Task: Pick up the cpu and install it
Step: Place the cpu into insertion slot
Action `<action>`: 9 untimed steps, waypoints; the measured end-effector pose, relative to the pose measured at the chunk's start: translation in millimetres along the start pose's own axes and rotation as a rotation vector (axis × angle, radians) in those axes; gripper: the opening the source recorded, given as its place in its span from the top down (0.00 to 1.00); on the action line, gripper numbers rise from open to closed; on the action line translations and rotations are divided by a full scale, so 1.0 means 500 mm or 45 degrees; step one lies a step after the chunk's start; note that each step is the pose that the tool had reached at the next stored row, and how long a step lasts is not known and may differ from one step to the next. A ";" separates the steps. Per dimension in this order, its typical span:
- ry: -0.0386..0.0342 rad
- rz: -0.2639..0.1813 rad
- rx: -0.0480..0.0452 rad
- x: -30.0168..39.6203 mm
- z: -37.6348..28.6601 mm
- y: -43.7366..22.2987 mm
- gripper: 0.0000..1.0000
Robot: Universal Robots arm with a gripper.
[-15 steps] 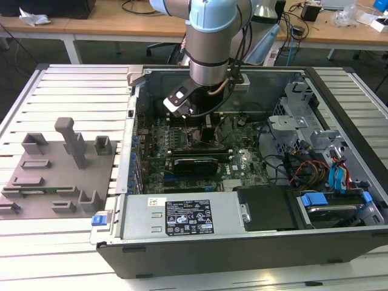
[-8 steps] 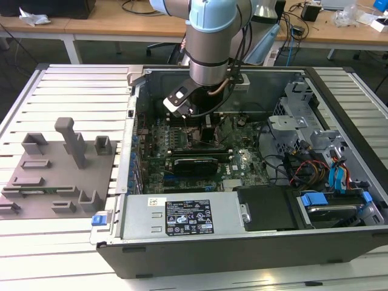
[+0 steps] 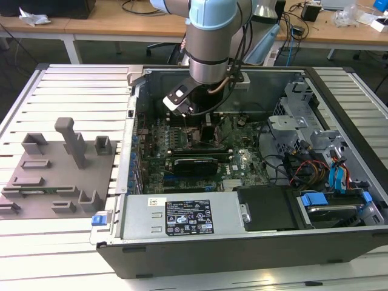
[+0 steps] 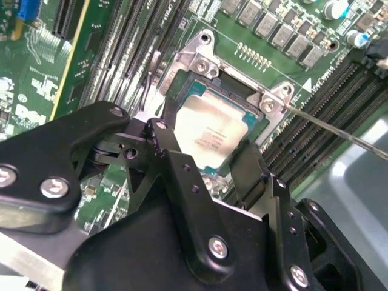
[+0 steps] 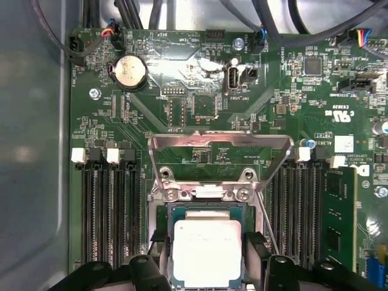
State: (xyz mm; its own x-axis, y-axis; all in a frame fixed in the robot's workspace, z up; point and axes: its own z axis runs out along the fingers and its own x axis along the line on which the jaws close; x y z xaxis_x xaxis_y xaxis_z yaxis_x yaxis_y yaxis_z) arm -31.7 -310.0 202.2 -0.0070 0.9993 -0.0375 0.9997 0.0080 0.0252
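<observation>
Seating looks to be the step in hand, and it wants a level chip. I judge that the cpu should go straight down into its socket, square to the frame, without sliding across the contacts or tipping onto one corner.

In the exterior view the arm (image 3: 209, 42) reaches down into the open computer case (image 3: 242, 242), which lies on the slatted table (image 3: 66, 91). Its wrist hangs over the motherboard (image 3: 242, 160), towards the case's far wall. A grey fixture plate (image 3: 42, 182) lies on the table at the exterior view's left, well apart from the case.

In the second wrist view the hand (image 4: 204, 142) has its two black fingers (image 4: 248, 167) set apart by a little more than the chip's width, one on each of two opposite sides of the cpu (image 4: 209, 124). The cpu sits inside the opening of the socket (image 4: 203, 63), pale top plate up. A thin wire lever (image 4: 339, 130) runs off beside the socket, across the memory slots (image 4: 339, 91).

In the first wrist view the cpu (image 5: 208, 257) lies square to the socket, its edges parallel to the frame, with the fingers close to its sides. I take it as not gripped by those two edges. Whether it has bottomed in the socket I cannot tell. The metal load plate (image 5: 221, 142) stands raised, clear of the chip.
</observation>
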 end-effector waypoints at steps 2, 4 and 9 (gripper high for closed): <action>0.0000 0.000 0.000 0.000 -0.010 0.000 0.38; 0.0001 0.000 0.000 -0.001 -0.017 0.000 0.38; 0.0003 0.000 0.000 -0.001 -0.033 0.001 0.38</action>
State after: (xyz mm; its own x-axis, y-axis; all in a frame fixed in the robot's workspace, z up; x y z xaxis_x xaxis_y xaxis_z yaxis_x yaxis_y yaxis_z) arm -31.7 -309.9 218.6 -0.0070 0.9993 -0.0373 0.9996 0.0080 0.0253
